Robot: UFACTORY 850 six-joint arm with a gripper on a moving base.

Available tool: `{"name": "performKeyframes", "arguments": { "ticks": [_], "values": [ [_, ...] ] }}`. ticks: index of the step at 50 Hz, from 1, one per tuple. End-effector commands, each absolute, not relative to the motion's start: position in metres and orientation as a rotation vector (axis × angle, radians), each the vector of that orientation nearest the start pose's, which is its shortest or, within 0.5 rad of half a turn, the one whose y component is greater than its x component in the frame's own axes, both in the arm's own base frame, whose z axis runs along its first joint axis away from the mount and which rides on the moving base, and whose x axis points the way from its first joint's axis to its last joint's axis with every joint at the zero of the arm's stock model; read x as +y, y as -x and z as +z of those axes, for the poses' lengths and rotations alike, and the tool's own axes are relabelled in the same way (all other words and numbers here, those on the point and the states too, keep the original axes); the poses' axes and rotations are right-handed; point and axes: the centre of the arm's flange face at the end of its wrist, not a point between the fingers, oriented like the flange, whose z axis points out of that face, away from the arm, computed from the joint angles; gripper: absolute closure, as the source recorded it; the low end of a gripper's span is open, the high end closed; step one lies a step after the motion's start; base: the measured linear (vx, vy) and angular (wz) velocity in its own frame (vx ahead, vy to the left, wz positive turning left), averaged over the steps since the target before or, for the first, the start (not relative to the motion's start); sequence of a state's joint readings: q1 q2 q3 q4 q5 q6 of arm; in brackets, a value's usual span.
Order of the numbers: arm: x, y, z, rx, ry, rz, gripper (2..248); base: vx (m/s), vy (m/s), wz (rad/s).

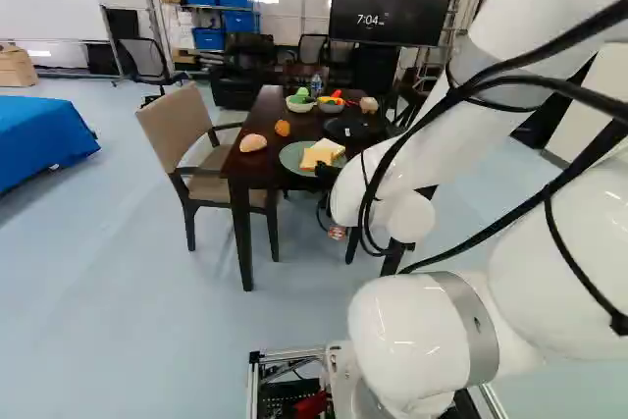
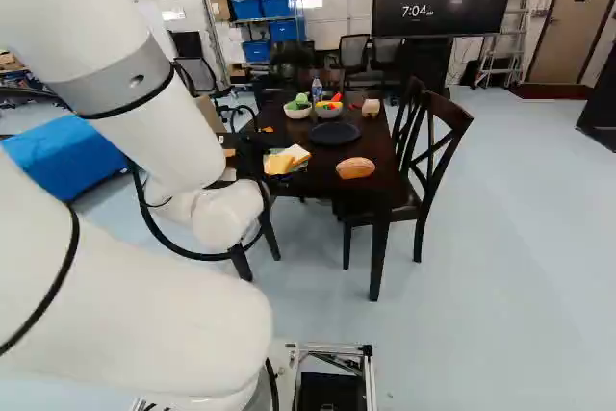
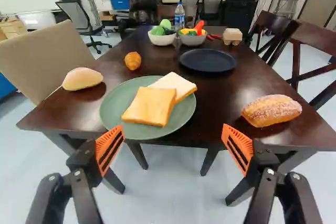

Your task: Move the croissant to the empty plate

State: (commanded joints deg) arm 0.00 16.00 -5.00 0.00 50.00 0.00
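Claw [image 3: 173, 130] stands open and empty, short of the desk [image 3: 220, 95]. It should go in high over the green plate [image 3: 109, 109] and its bread slices [image 3: 152, 106], as a low sweep could drag them. Croissant [image 3: 133, 61] lies on the desk just past that plate, far and to the left; come down over its middle, pads either side, and close gently, because pastry likely crushes or flakes. Then lift clear and carry it right to the dark plate [image 3: 207, 60], lowering it well inside the rim before letting go.

Nearest, the arm [image 2: 144, 103] hides much of the claw in both base views. The croissant's underside does not show, so how firmly it sits is unclear. In the left base view the dark plate is hard to tell from the dark wood.
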Motion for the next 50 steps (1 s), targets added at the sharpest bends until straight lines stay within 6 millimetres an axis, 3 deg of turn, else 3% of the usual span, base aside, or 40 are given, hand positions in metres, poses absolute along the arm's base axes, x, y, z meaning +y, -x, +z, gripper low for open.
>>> {"name": "performKeyframes", "arguments": {
  "ticks": [14,36,50],
  "values": [
    [0.0,-0.2703,0.3656,0.0,2.558,-1.824,3,0.182,0.009,-0.017],
    [0.0,-0.2703,0.3656,0.0,2.558,-1.824,3,0.173,-0.044,-0.221],
    [0.0,-0.2703,0.3656,0.0,2.558,-1.824,3,0.158,-0.002,-0.03]
  ]
}}
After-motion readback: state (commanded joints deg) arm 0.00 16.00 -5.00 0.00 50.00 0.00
